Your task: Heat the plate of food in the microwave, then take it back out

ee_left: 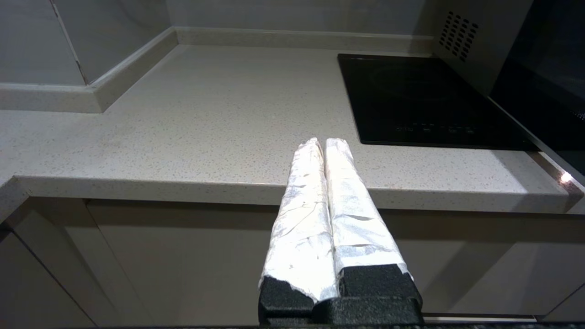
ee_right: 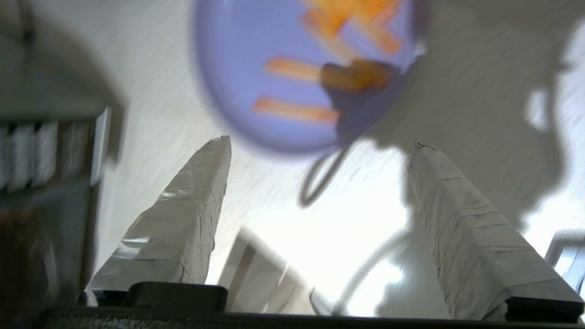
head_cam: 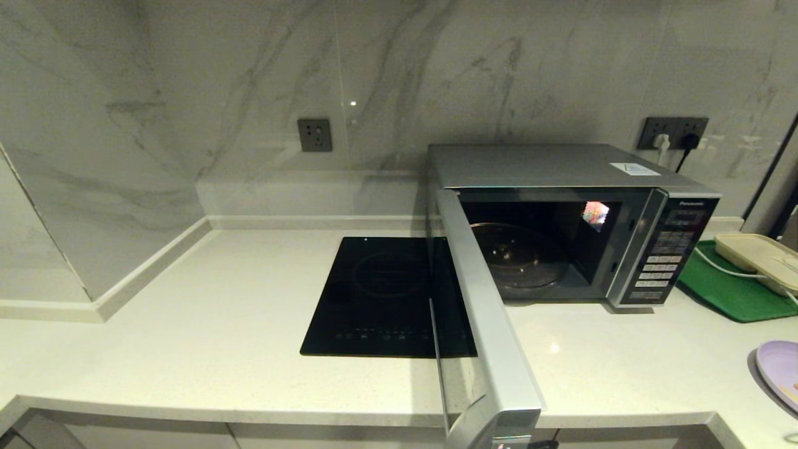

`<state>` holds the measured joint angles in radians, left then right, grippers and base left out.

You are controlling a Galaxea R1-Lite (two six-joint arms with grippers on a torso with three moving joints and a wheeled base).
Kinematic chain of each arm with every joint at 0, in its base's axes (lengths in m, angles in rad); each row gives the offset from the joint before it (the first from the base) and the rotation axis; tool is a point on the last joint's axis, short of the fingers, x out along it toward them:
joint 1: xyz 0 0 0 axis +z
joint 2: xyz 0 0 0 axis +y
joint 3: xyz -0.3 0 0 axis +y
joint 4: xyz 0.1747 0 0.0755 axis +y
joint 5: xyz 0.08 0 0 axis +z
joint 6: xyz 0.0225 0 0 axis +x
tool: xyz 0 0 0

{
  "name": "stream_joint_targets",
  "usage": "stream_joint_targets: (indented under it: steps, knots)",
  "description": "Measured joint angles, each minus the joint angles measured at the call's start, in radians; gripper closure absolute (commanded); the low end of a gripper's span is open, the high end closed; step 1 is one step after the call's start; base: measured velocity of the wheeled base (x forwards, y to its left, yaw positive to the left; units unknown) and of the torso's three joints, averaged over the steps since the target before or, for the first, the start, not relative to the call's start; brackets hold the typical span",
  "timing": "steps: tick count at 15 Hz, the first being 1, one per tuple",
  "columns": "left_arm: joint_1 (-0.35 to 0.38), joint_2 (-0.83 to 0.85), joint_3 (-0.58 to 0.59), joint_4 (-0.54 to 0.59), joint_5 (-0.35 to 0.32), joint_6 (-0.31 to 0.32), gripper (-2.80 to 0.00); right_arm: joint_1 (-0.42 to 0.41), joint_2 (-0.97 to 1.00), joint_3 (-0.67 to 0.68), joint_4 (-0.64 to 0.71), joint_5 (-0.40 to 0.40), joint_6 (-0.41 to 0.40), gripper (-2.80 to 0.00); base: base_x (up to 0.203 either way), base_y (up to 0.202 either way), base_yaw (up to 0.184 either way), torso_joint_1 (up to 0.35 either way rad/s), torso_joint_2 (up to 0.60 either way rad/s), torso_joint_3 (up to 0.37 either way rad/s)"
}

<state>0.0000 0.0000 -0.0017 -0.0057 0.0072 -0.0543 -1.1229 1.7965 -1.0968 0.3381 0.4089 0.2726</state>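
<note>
The silver microwave (head_cam: 561,165) stands on the counter with its door (head_cam: 483,312) swung wide open toward me and its glass turntable (head_cam: 517,252) bare. The lilac plate of food (head_cam: 782,371) lies at the counter's right edge, half cut off in the head view. In the right wrist view the plate of food (ee_right: 256,55) with its orange sticks lies just beyond my right gripper (ee_right: 320,144), which is open and holds nothing. My left gripper (ee_left: 323,142) is shut and empty, held low in front of the counter's front edge. Neither gripper shows in the head view.
A flat black induction cooktop (head_cam: 380,299) is set into the counter left of the microwave, partly behind the open door. A green tray (head_cam: 729,293) with a beige lidded box (head_cam: 757,259) and a white cable sits to the microwave's right. Marble walls close in the back and left.
</note>
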Motion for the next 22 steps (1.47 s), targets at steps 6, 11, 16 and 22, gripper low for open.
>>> stream_joint_targets:
  steps: [6,11,16,22]
  knots:
    - [0.000,0.000,0.000,0.000,0.000,0.000,0.00,0.266,-0.356,-0.143,0.434,0.023,0.037,0.00,0.000,0.000,0.000,0.000,0.00,0.000]
    - [0.000,0.000,0.000,0.000,0.000,0.000,0.00,0.691,-0.530,-0.433,0.790,0.016,0.159,0.00,0.000,0.000,0.000,0.000,0.00,0.000]
    - [0.000,0.000,0.000,0.000,0.000,0.000,0.00,1.185,-0.520,-0.657,0.929,-0.215,0.327,0.00,0.000,0.000,0.000,0.000,0.00,0.000]
    - [0.000,0.000,0.000,0.000,0.000,0.000,0.00,1.641,-0.321,-0.839,0.884,-0.566,0.367,0.00,0.000,0.000,0.000,0.000,0.00,0.000]
